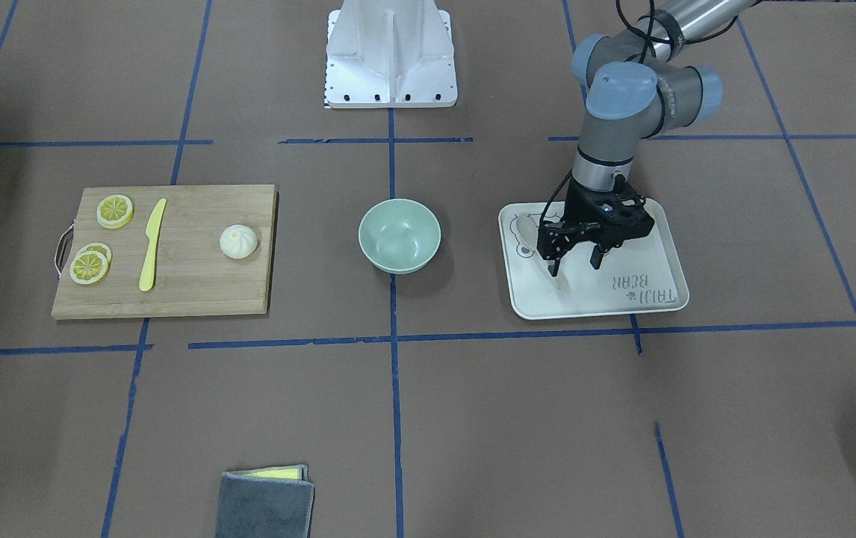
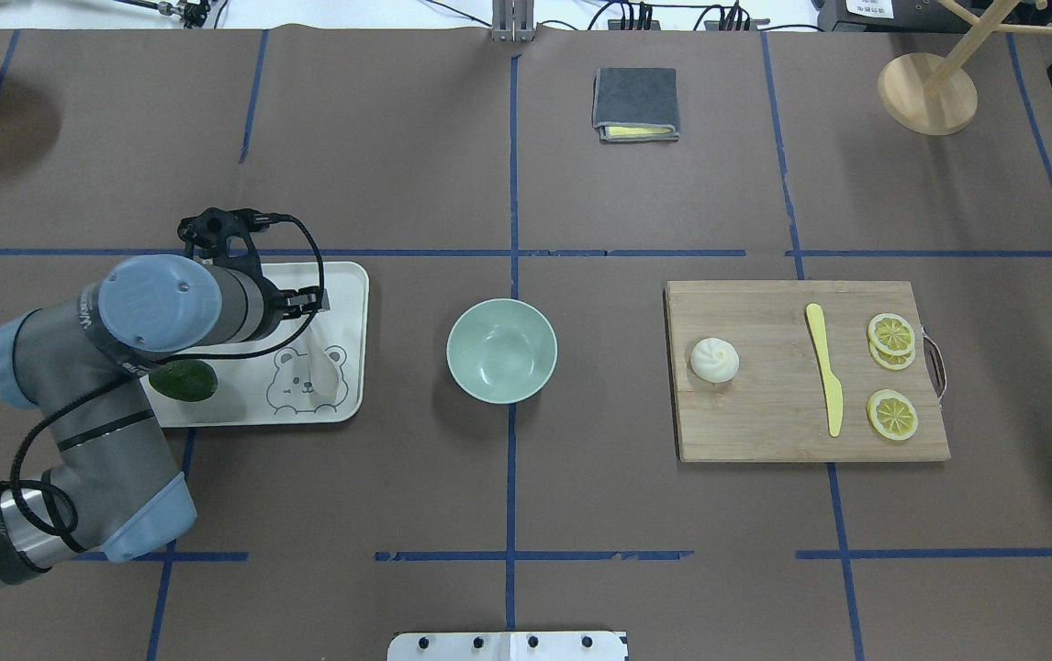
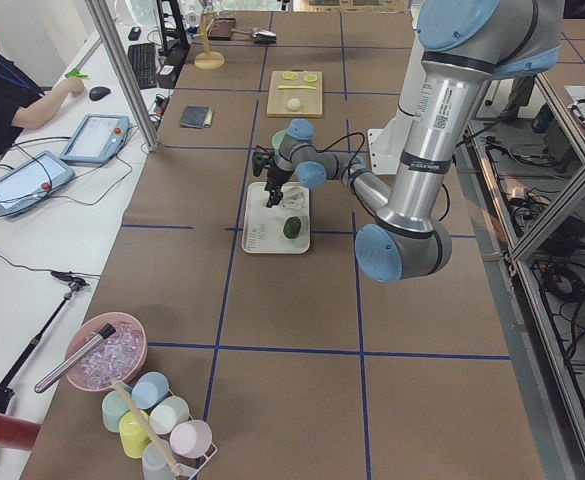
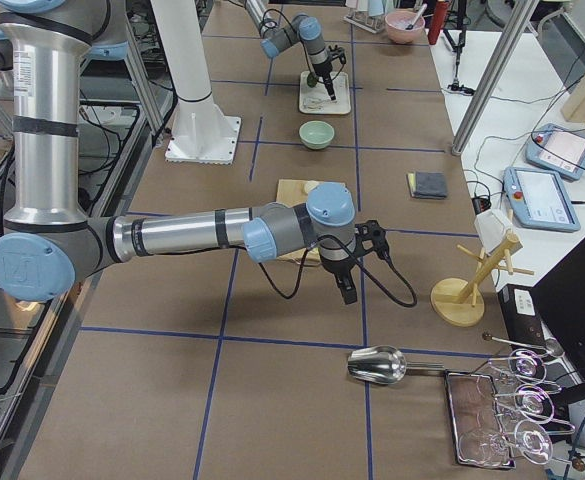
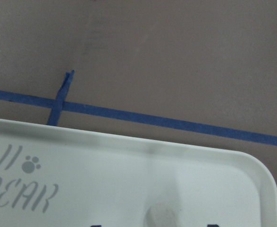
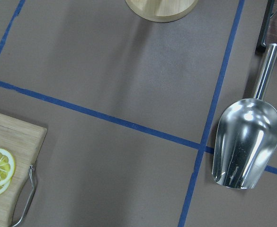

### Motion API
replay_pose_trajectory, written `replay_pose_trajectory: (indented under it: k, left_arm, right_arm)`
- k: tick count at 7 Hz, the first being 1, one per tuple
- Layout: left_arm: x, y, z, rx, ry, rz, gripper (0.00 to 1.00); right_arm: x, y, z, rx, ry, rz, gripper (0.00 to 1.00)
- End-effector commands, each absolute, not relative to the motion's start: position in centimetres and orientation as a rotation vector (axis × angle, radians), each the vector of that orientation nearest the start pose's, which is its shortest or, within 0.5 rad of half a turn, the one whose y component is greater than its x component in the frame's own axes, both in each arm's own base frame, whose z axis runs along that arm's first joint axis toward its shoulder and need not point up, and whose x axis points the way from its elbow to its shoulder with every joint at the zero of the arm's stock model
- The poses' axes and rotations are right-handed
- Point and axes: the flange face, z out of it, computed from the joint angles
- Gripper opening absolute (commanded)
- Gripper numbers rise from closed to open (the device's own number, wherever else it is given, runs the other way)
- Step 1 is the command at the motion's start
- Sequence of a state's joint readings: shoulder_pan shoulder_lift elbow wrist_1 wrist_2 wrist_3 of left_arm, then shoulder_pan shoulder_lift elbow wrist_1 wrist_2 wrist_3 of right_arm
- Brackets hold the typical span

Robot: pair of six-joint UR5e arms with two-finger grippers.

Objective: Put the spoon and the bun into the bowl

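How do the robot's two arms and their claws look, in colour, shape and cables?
The left arm and right arm are silver-grey tubes with pale blue joint caps. The left claw and right claw are black, two-fingered, each fed by a loose black cable.

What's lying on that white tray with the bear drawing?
A pale spoon and a dark green, avocado-like thing lie on the tray. The left end effector hangs open above the spoon. The arm covers part of the tray, so anything beneath is hidden.
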State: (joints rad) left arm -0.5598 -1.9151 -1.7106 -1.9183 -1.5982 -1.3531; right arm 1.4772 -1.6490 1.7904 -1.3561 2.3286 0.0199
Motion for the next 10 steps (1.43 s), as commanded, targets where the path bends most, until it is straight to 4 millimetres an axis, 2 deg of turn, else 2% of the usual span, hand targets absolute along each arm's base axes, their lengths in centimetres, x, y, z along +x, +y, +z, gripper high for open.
replay_pose_trajectory:
  k: [1, 2, 3, 4, 5, 7, 8, 9, 10]
  left_arm:
    - [48.5, -43.4, 37.7, 0.270, 0.759, -0.288, 0.65]
    - [48.7, -43.5, 37.7, 0.267, 0.757, -0.287, 0.62]
    - [48.7, -43.4, 37.5, 0.268, 0.761, -0.285, 0.45]
    - [48.6, -43.4, 37.3, 0.269, 0.766, -0.287, 0.03]
    - [48.5, -43.4, 37.1, 0.270, 0.770, -0.287, 0.00]
    - [48.5, -43.4, 36.9, 0.272, 0.775, -0.287, 0.00]
    - [48.1, -43.4, 35.8, 0.281, 0.792, -0.287, 0.00]
    - [47.4, -43.2, 34.1, 0.279, 0.790, -0.290, 0.00]
    - [47.7, -44.4, 30.2, 0.277, 0.780, -0.310, 0.00]
  right_arm:
    - [2.0, -47.8, 56.6, 0.294, -0.767, -0.204, 1.00]
    - [2.0, -47.8, 56.7, 0.292, -0.767, -0.204, 1.00]
    - [2.0, -47.8, 56.7, 0.292, -0.767, -0.204, 1.00]
    - [2.0, -47.8, 56.6, 0.294, -0.767, -0.204, 1.00]
    - [2.0, -47.8, 56.6, 0.293, -0.768, -0.203, 1.00]
    - [2.0, -47.8, 56.6, 0.287, -0.772, -0.189, 1.00]
    - [2.0, -47.8, 56.6, 0.287, -0.772, -0.189, 1.00]
    - [2.0, -47.9, 56.5, 0.288, -0.772, -0.189, 1.00]
    - [2.0, -47.9, 56.5, 0.288, -0.772, -0.189, 1.00]
